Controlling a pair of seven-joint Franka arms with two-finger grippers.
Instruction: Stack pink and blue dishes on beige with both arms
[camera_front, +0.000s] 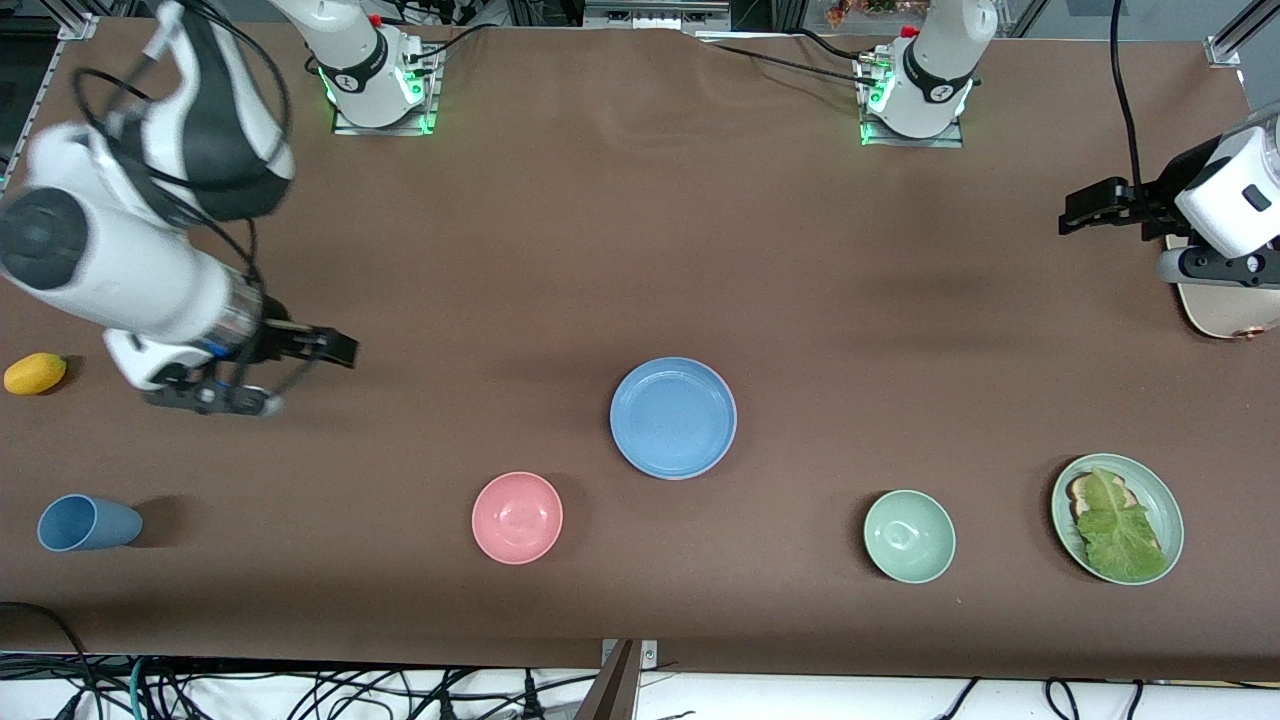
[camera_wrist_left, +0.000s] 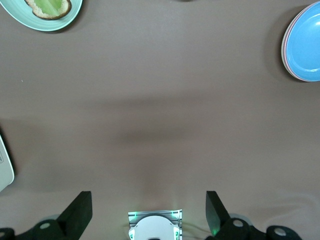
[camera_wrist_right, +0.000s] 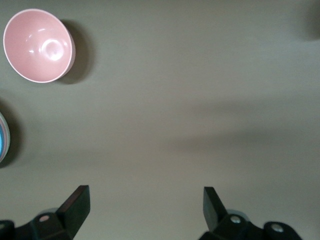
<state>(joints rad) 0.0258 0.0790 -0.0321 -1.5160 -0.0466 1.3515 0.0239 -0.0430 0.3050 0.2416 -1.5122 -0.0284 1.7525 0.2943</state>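
The blue plate (camera_front: 673, 417) is seen near the middle of the brown table (camera_front: 640, 250), lying on top of a stack; in the left wrist view a thin salmon-pink rim (camera_wrist_left: 284, 50) is shown just beneath its edge, so the pink plate is placed directly under it. Whether a beige plate lies at the bottom of the stack cannot be told. The right gripper (camera_front: 335, 347) is held over bare table toward the right arm's end, its fingers (camera_wrist_right: 75, 205) spread wide and nothing gripped between them. The left gripper (camera_front: 1085, 212) is held over the left arm's end of the table, just beside a tan board (camera_front: 1225, 310); its fingers (camera_wrist_left: 80, 212) are likewise spread wide and empty. A small pink bowl (camera_front: 517, 517) is set nearer to the front camera than the stack, toward the right arm's end. A green bowl (camera_front: 909, 535) and a mint-green plate (camera_front: 1165, 500) carrying lettuce on bread are placed toward the left arm's end. A blue cup (camera_front: 85, 523) is lying on its side and a yellow fruit (camera_front: 35, 373) is seen at the right arm's end.
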